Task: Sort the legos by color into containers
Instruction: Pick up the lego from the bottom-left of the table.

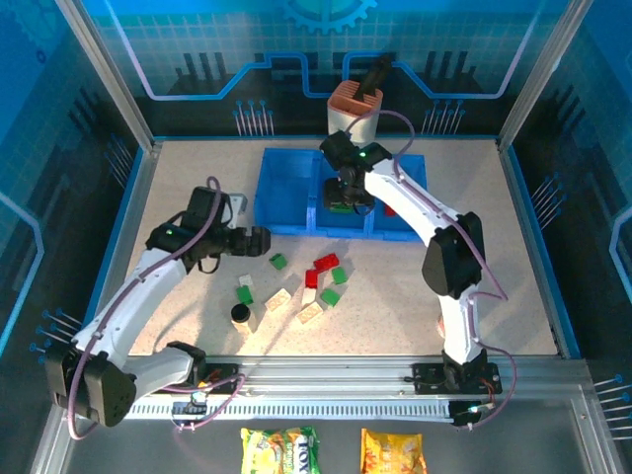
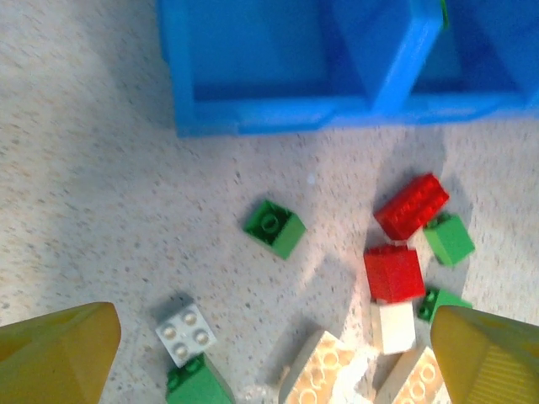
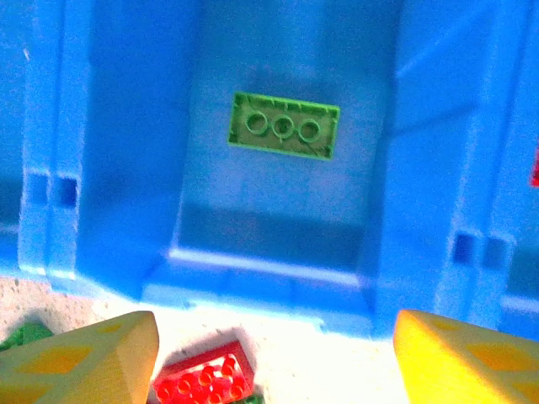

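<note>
White arms [image 1: 118, 306], black joints [image 1: 451, 259]

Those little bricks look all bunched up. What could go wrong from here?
1. A red brick, a cream brick and a green brick lie packed together, so the open left fingers might pinch two colours or scatter them.
2. The black cylinder sits beside the pile and could get knocked.

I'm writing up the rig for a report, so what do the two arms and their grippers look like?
Both the left arm and right arm have white links, black joints, a pinkish cable alongside and a small green light. The left gripper and right gripper have blunt yellow fingers.
</note>
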Controlling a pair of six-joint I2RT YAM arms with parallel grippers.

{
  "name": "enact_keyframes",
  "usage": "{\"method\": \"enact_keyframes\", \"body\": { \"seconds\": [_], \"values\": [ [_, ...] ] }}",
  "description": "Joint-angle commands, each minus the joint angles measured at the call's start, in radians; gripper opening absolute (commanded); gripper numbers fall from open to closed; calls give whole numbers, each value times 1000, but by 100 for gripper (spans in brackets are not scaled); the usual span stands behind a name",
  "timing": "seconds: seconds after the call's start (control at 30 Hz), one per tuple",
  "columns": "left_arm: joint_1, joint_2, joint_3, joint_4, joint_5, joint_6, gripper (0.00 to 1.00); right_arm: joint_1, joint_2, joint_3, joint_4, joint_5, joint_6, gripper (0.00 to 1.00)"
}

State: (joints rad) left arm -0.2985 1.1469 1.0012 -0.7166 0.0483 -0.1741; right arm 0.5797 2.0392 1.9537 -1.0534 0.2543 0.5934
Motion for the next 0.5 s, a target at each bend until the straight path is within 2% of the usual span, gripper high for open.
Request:
{"method": "enact_keyframes", "body": {
  "seconds": [0.0, 0.3, 0.4, 0.47],
  "values": [
    [-65, 29, 13, -81, -41, 34, 96, -1, -106, -85, 38, 2, 0, 74],
    [-155, 101, -29, -90, 4, 126, 91, -57, -312, -323, 106, -10, 0, 74],
    [-162, 137, -30, -89, -21, 88, 90, -79, -359, -377, 118, -12, -2, 73],
    [-161, 166, -31, -99, -78, 20, 89, -92, -386, -409, 126, -14, -3, 73]
  ]
}}
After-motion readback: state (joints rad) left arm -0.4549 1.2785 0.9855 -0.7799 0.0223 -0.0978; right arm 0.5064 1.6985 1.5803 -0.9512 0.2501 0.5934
